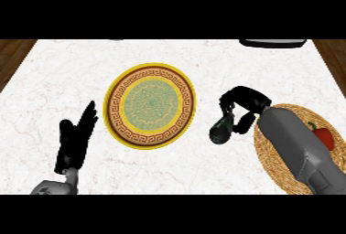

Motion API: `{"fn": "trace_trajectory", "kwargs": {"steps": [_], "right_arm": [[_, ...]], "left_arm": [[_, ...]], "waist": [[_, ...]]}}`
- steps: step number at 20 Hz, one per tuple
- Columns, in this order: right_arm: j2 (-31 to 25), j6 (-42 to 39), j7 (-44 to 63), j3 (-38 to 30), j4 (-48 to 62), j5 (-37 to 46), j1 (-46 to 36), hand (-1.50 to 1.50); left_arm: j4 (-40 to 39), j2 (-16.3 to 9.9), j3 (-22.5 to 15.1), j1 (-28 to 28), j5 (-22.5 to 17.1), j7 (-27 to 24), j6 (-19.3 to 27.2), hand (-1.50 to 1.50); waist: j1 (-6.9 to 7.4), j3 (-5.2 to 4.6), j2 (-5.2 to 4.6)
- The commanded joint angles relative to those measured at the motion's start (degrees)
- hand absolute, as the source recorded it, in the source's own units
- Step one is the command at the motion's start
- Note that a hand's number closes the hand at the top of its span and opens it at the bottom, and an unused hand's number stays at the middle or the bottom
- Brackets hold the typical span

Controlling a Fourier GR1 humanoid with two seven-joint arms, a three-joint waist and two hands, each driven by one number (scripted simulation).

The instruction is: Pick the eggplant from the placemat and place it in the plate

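Note:
A dark eggplant (221,129) hangs from my right hand (241,103), whose fingers are curled round its upper end. It is above the bare counter, between the woven round placemat (283,167) at the right and the plate. The plate (150,106), yellow-rimmed with a brown key pattern and a green centre, lies at the middle, left of the eggplant and apart from it. My left hand (74,137) rests open at the lower left, fingers straight and pointing up.
A red pepper (324,136) lies on the placemat, partly hidden by my right forearm (297,146). A dark object (273,43) sits at the counter's far right edge. Wooden floor shows past the counter's left and right sides.

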State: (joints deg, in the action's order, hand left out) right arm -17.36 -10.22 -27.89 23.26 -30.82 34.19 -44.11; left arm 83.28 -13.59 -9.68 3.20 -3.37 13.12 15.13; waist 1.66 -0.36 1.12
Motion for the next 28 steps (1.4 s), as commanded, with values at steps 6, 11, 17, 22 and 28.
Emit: {"fn": "trace_trajectory", "kwargs": {"steps": [6,11,17,22,28], "right_arm": [[17.1,18.3,30.3,5.0,-12.0,2.1,-11.3,1.5],[17.3,30.6,46.7,9.0,-20.5,2.3,-14.9,1.5],[17.3,38.9,72.5,19.9,-26.1,5.1,-18.6,1.5],[17.4,40.6,89.1,27.0,-27.6,3.3,-24.8,1.5],[17.3,39.8,88.1,27.6,-20.9,-1.1,-27.9,1.5]], "left_arm": [[-1.3,0.6,-1.4,2.2,0.5,0.3,-1.0,0.0],[-2.0,1.4,-1.9,2.8,1.4,0.2,-0.3,0.0],[-1.5,0.8,-0.7,3.6,0.3,0.8,-1.4,0.0],[-2.3,2.4,-1.8,2.3,2.2,-0.7,0.3,0.0],[-3.6,0.9,1.4,1.6,0.7,-3.1,-1.5,0.0]], "waist": [[3.42,0.1,0.49],[3.05,0.18,0.52],[2.48,0.19,-0.53],[2.05,0.24,-1.16],[0.91,0.26,-1.47]]}}
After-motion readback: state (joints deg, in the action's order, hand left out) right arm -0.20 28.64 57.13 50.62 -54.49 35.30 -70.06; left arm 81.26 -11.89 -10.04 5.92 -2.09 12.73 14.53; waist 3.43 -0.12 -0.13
